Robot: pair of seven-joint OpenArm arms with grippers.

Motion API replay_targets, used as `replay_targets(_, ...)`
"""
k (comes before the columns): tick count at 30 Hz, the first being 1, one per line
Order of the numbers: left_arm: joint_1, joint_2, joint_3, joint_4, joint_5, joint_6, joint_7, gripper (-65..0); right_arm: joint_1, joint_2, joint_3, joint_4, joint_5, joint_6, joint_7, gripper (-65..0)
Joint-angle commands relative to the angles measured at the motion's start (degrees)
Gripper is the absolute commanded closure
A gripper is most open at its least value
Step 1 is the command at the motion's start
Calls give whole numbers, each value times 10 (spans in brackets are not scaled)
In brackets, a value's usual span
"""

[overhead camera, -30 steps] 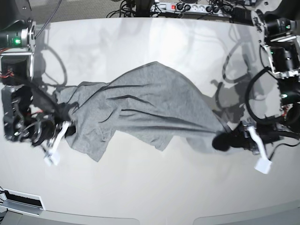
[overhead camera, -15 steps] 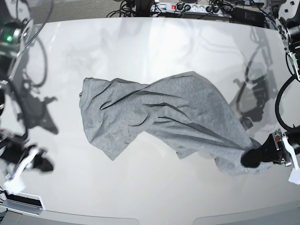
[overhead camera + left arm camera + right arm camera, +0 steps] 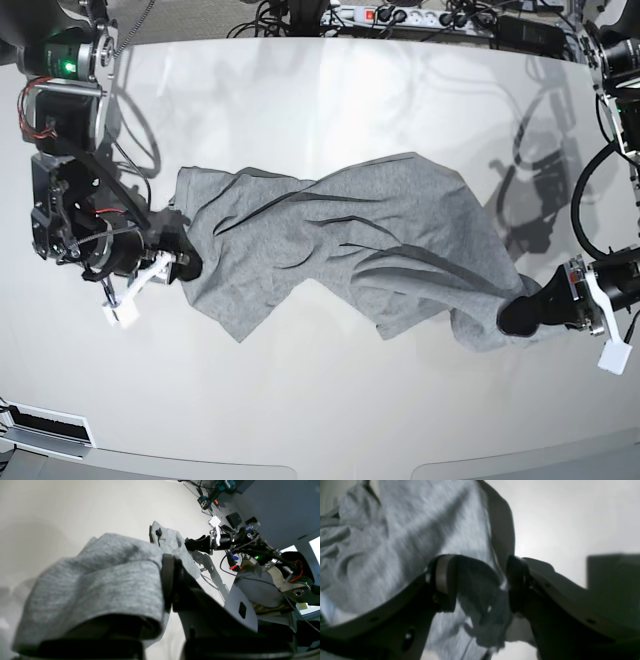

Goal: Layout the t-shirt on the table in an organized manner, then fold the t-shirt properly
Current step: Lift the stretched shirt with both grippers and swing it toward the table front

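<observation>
Off-white table [image 3: 330,400], crumpled t-shirt [image 3: 340,240] atop, left pincer [image 3: 515,315] clamping its corner

- 1 white power strip [image 3: 400,17] with a red switch lies past the far table edge, well apart from the left claw [image 3: 508,316].
- Black cables [image 3: 270,15] tangle just beside it, on grey carpet [image 3: 180,15].
- 1 slotted black-and-white plate [image 3: 45,432] sits below the right claw [image 3: 185,266], toward the near corner.
- In the left wrist view, 1 teal tool [image 3: 220,486] and 1 black ribbed pad [image 3: 233,519] lie beyond the right claw.
</observation>
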Motion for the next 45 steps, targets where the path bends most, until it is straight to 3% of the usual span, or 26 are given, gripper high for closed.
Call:
replay_targets(1,-11,-10,-3,9,-18,-3,-10,0,16,8,2,9,4,2,14,-332)
replay_targets(8,2,-9,-3,9,-18,-3,-10,0,16,-37,2,9,-4,6,9,-332)
replay_targets(11,3,-10,-3,9,-18,-3,-10,0,16,-55,1,9,-42,6,18,-309)
replay_targets(12,3,-10,-3,9,-18,-3,-10,0,17,-57,0,9,-60,5,26,-257)
replay_targets(15,3,-10,-3,9,-18,-3,-10,0,21,-56,-2,9,-97,15,40,0)
replay_targets(17,3,-10,-3,9,-18,-3,-10,0,30,-52,-2,10,-97,38,27,0)
replay_targets(20,3,-10,-3,9,-18,-3,-10,0,42,-36,-2,35,-24,77,-24,0)
replay_targets(25,1,-10,-3,9,-18,-3,-10,0,41,-3,-1,162,50,77,-113,0)
replay_targets(33,-31,-19,-3,35,-18,-3,-10,0,20,42,0,371,108,77,-183,0)
replay_targets(39,-74,-71,-3,98,-18,-3,-10,0,14,89,8,445,188,77,-220,0)
replay_targets(45,-82,-124,-3,164,-18,-3,-10,0,15,150,73,493,288,77,-231,0)
